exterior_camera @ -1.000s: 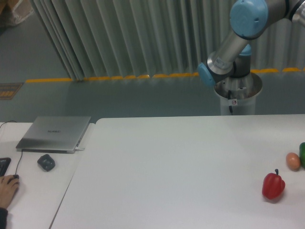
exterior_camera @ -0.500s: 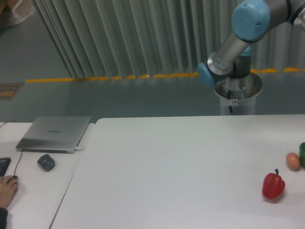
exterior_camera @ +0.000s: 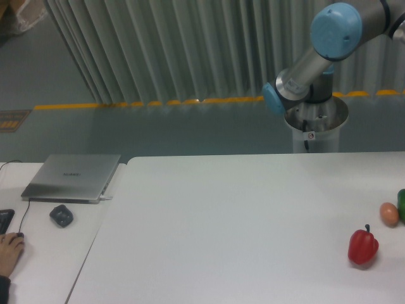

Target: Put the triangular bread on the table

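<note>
I cannot see the jaws from here: the arm [exterior_camera: 316, 57] shows only its blue-capped joints and silver links at the upper right, running out past the right edge of the frame, so whether the jaws are apart, together or clamped on something I cannot tell.

The bread is not in view either. It does not lie anywhere on the visible tabletop [exterior_camera: 234, 221], so I judge it is either out past the right edge or already in the jaws off camera, and I cannot say which. That leaves the one relation I need, which way the bread lies from the jaws, unknown, and its long axis and pointing likewise.

What I do see: a red pepper [exterior_camera: 362, 246] near the right edge, towards the front, standing with its stem up. Just behind it and closer to the right edge sits a small orange-tan ball [exterior_camera: 389, 214], touching or nearly touching a green thing [exterior_camera: 402, 204] cut off by the frame. The middle and left of the tabletop carry nothing I can see.

On the smaller desk at the left lie a closed laptop [exterior_camera: 73, 177] and a dark mouse-like object [exterior_camera: 61, 215], with a person's hand [exterior_camera: 9, 249] at the front left corner.

My judgement: the placing is not yet done.
</note>
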Available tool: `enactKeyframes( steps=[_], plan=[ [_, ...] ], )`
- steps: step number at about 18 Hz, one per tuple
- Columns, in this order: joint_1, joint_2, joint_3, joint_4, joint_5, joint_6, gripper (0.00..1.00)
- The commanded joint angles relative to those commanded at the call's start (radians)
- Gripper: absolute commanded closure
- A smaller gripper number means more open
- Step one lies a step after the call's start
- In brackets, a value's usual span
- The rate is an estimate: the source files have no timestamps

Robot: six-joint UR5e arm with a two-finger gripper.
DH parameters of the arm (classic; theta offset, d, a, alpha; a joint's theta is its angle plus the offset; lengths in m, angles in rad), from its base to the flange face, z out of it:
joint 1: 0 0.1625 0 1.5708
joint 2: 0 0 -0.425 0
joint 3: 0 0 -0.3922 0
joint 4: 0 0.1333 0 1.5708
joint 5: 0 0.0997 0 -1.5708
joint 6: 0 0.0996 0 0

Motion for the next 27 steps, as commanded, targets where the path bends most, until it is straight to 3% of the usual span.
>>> enactKeyframes(
  steps=[1, 5, 6, 15, 17, 21, 24, 27],
  plan=[
    [-0.002, 0.002, -0.002, -0.002, 0.002, -0.002, 0.67],
    [-0.003, 0.003, -0.005, -0.002, 0.003, -0.005, 0.72],
    [-0.003, 0.005, -0.006, -0.003, 0.005, -0.011, 0.81],
    [0.005, 0.049, -0.012, -0.023, -0.031, -0.102, 0.84],
    [0.017, 0.078, -0.012, -0.063, -0.083, -0.141, 0.84],
    [0.014, 0.149, -0.024, -0.191, -0.078, -0.144, 0.84],
    [0.003, 0.224, -0.07, -0.299, -0.069, -0.14, 0.84],
    [-0.026, 0.281, -0.116, -0.354, -0.069, -0.13, 0.84]
  ],
)
